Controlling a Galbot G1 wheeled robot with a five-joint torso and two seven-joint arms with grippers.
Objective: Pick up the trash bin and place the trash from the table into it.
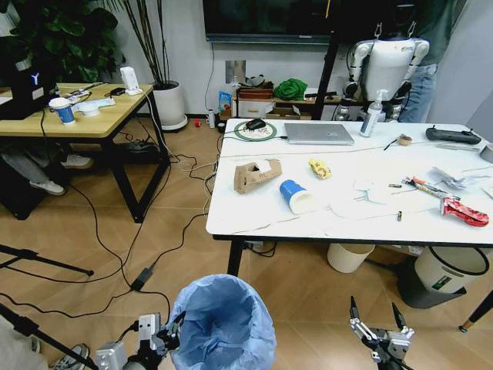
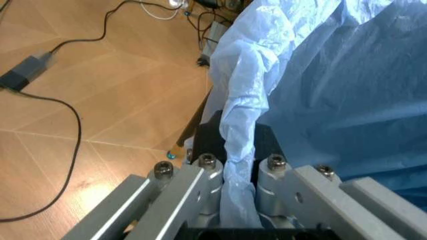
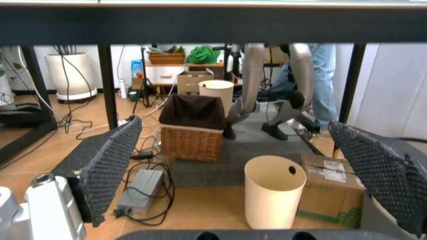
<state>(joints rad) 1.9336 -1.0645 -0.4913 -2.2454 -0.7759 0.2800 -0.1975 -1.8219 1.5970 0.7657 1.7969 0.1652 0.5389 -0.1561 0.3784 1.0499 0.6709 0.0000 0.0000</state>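
— blue plastic first: in the head view the trash bin sits low in front of the robot, above the wooden floor, its crinkled bag puffing over the rim. the left claw is at the bin's left edge.

— and the other arm?

— the right claw hangs just below table height, well apart from the bin, prongs spread and empty. beyond, the white surface carries the trash: a torn cardboard carton, a blue-and-white paper cup on its side, a yellow wrapper, white tissues and a red wrapper. a silver laptop lies further back.

— what does the left wrist view give?

— the left claw is clamped on a fold of the blue bag at the bin's rim, the metal fingers pressed against the plastic from either side.

— and the right wrist view?

— the right claw is wide apart, its dark textured pads holding nothing. it looks under the surface's black edge towards a cream bucket standing on the floor, beside a cardboard box and a wicker basket.
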